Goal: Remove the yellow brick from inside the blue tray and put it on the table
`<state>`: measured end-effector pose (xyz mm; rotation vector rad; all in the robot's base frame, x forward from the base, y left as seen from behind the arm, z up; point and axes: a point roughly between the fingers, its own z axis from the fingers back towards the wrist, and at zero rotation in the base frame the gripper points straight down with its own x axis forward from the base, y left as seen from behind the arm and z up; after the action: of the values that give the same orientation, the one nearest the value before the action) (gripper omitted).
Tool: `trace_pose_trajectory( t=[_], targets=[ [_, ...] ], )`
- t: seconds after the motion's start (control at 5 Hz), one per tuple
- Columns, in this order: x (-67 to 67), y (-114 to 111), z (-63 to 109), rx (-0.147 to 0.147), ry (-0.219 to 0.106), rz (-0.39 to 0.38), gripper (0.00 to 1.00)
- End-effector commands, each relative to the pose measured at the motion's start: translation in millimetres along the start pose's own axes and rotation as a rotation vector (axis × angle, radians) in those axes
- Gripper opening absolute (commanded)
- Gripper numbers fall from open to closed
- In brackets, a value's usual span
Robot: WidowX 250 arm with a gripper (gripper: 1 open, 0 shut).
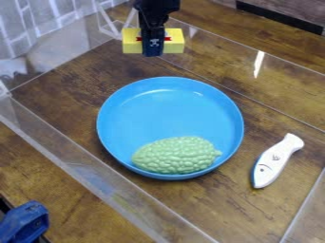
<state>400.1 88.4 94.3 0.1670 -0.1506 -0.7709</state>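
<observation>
I am seeing the jaws clamped on the yellow brick (154,41), the gripper (152,47) holding it past the far rim of the blue tray (121,104), over the table (76,90). Carrying comes next, I judge: moving further back, still holding the brick.

A single high camera looks steeply down across the table (76,104), facing the arm.
</observation>
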Motion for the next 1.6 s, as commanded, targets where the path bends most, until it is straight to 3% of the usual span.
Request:
trace_pose_trajectory(
  t=[0.0,0.6,1.4],
  targets=[
    [2.9,16.9,49.3,0.127,-0.072,-0.015,0.0],
    [13.5,24.6,54.7,0.181,-0.098,-0.095,0.0],
    [-28.0,39.1,21.1,0.125,0.015,0.024,0.0]
  ],
)
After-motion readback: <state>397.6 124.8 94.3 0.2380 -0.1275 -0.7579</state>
